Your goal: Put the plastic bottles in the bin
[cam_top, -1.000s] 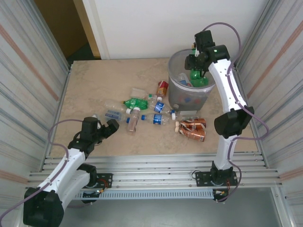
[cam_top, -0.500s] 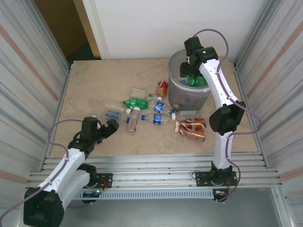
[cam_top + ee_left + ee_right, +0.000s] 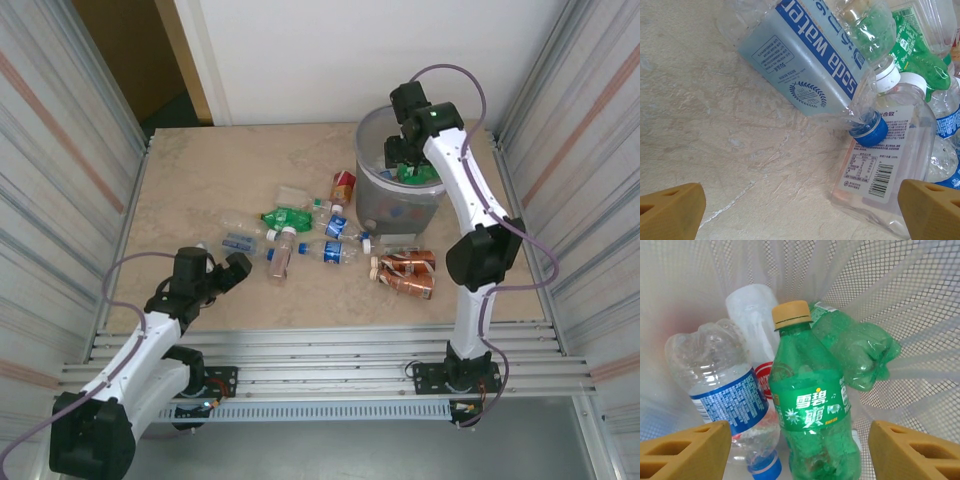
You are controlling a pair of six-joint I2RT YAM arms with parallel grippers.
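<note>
Plastic bottles [image 3: 283, 217], clear, green and brown-labelled, lie scattered on the beige table [image 3: 200, 170]. A green tan-capped bottle [image 3: 810, 420] rests inside the round grey mesh bin [image 3: 372, 205], untouched between the parted fingers of the right gripper [image 3: 800, 450]. The left gripper [image 3: 800, 210] gapes wide, empty.

soda water bottle [image 3: 805, 60] runs past the top edge.

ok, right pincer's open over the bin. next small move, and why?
Probably raise the right pincer straight up out of the bin. Its fingers stand wide and clear of the green bottle, which lies inside among other bottles, so the drop looks done. More bottles lie on the table, and it should clear the rim before reaching for them.
</note>
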